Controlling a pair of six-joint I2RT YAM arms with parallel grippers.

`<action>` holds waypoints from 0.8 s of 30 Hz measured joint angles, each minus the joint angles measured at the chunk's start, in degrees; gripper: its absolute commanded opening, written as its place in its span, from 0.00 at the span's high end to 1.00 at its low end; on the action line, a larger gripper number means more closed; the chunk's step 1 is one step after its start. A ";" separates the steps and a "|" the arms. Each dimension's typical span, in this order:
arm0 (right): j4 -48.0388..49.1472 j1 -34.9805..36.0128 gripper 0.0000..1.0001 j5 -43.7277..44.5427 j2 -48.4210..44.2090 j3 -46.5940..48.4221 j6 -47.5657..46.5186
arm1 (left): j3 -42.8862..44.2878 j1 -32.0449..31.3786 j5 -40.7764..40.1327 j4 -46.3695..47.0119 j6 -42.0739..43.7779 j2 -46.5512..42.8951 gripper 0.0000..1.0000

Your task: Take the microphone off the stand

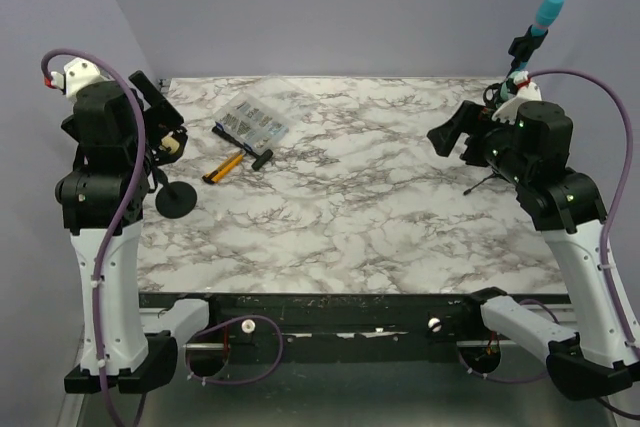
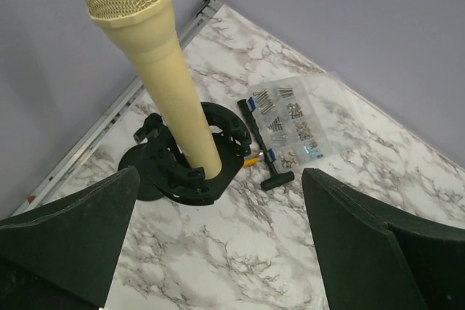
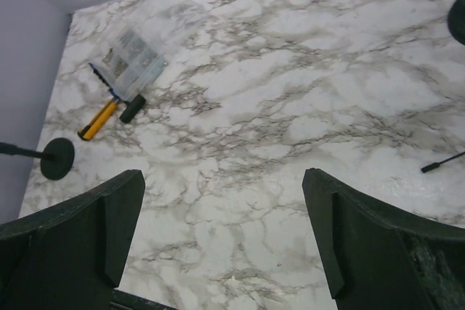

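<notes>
So the cream microphone (image 2: 171, 85) stands nearly upright in a black clip mount (image 2: 192, 161) on a round-base stand (image 1: 175, 199), close to the left edge of the surface (image 1: 350, 217), toward the far-left corner. My guess is it's light and rigid, with a smooth and slightly slippery barrel. I'd pinch it mid-barrel, below the mesh head since that grille looks dentable, and pull along its axis. The stand looks light too and might lift with it. The left gripper (image 2: 220, 201) is wide open with nothing in it, looking down on the mic. The right gripper (image 3: 221, 176) is released too, over the right side of the surface. A clear screw box (image 2: 290, 121), a black T-handle tool (image 2: 265, 157) and an orange-handled tool (image 1: 224, 167) lie near the base, but none of them blocks the pull. A teal-headed microphone (image 1: 547, 12) sits at the far-right corner.
</notes>
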 measured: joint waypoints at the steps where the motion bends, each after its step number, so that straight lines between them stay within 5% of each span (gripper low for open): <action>1: 0.68 0.00 0.00 -1.84 -0.22 -0.35 0.04 | 0.31 1.44 -0.02 -0.76 -0.72 1.01 0.02; 12: 6.03 0.11 0.00 -17.11 -2.82 -1.95 -1.05 | -0.87 7.48 -4.87 -2.27 -10.25 7.74 0.05; 24: 6.34 0.11 0.00 -17.70 -2.67 -2.29 -1.03 | -5.07 10.23 -8.02 4.31 -14.05 10.82 0.21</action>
